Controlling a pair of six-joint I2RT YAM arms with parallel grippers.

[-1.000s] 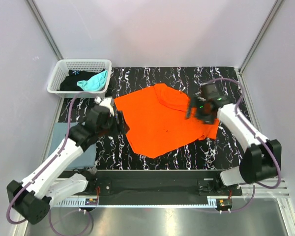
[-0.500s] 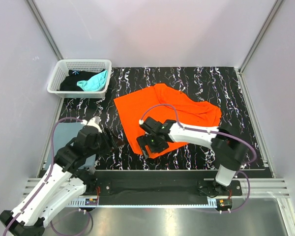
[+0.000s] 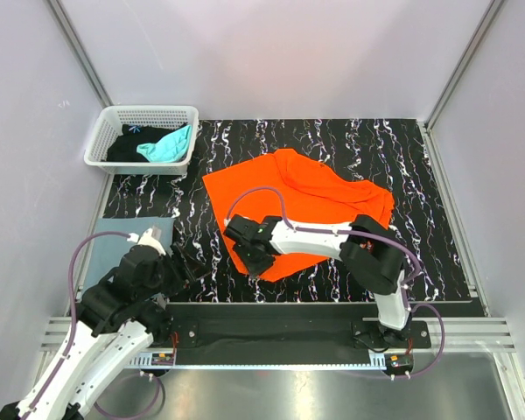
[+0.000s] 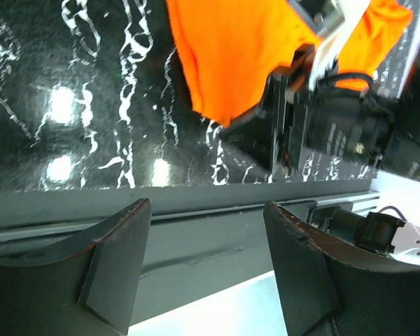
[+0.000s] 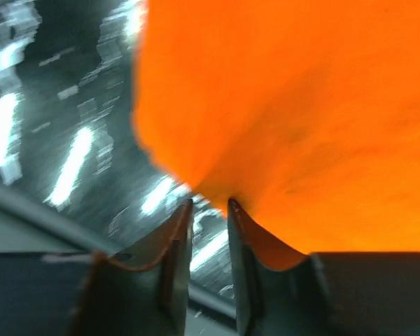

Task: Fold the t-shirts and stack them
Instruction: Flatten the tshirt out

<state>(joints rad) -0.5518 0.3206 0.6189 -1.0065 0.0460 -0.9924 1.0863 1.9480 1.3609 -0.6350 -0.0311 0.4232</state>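
- Currently the orange tee [image 3: 306, 206] is spread flat on the bench [image 3: 402, 149], about midway across, with some bunching along its right side; no fold is yet seen in it
- Its near-left corner is met by the right fingers [image 5: 178, 245], which are drawn in to a thin slit; the hem is puckered to a point at their tips, and they are still closing on the cloth there
- The left fingers [image 4: 115, 266] are spread wide with nothing between them; they are held well above the near-left edge of the bench, apart from the cloth
- A grey-blue tee [image 3: 127, 234] is seen lying flat at the near left, partly hidden by the left arm
- A teal tee [image 3: 168, 144] and a black tee [image 3: 127, 147] are lying in the basket [image 3: 149, 109] at the far-left corner
- The step in hand is judged to be the first fold of the orange tee, begun from that near-left corner
- For the next move, the corner would need to be lifted just clear of the bench and carried across the body of the tee, so that the cloth is laid over itself rather than dragged
- A hold on the hem alone may slip, so the grip should be confirmed before much lift is given; the left fingers could be brought to the other near corner so that the edge is carried level
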